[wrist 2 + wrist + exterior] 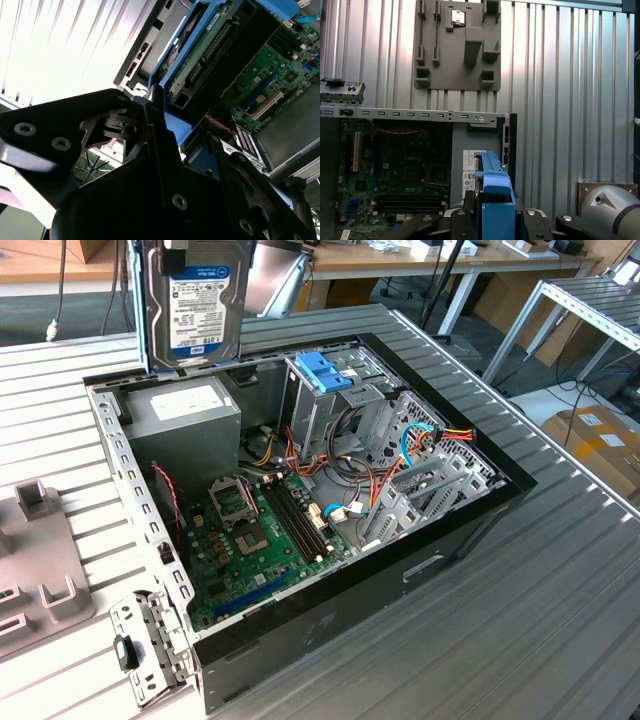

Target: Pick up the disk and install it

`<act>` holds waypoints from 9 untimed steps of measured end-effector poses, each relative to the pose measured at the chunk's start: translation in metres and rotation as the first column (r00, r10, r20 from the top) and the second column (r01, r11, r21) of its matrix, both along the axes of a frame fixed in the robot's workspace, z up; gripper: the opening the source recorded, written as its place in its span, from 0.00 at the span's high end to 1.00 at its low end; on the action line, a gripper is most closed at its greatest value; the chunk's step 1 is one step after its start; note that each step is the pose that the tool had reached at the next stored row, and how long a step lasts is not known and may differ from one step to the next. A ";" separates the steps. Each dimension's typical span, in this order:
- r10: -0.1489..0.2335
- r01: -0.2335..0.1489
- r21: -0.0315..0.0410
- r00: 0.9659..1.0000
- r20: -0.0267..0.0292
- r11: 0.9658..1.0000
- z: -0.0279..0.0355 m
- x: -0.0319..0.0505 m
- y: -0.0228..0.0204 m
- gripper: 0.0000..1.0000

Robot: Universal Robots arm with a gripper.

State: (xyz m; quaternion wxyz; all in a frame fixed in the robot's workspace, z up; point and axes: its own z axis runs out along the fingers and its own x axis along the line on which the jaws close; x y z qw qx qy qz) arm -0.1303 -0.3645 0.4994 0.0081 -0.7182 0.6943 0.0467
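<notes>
The disk (195, 305), a dark hard drive with a white-and-blue label in a blue carrier, hangs upright in the air above the far corner of the open computer case (120, 465). It is over the grey power supply (185, 410), to the exterior view's left of the tall grey cage (312, 415) with its light-blue bracket (325, 370). In both wrist views my gripper (167, 130) (495, 217) is shut on the blue carrier end of the disk (200, 55) (494, 190), one black finger on each side.
The case lies open on a ribbed metal table (520, 600), showing the green motherboard (260, 540) and bundled cables (420, 445). A grey fixture plate (40, 570) (457, 45) sits on the exterior view's left. A cardboard box (600, 440) stands beyond the table's right edge.
</notes>
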 end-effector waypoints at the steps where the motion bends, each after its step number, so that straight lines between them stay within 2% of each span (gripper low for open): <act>1: 0.000 0.000 0.000 1.000 0.000 1.000 0.0000 0.0002 -0.0001 0.63; 9: 0.000 0.000 0.000 1.000 0.000 1.000 -0.0001 0.0018 -0.0008 0.63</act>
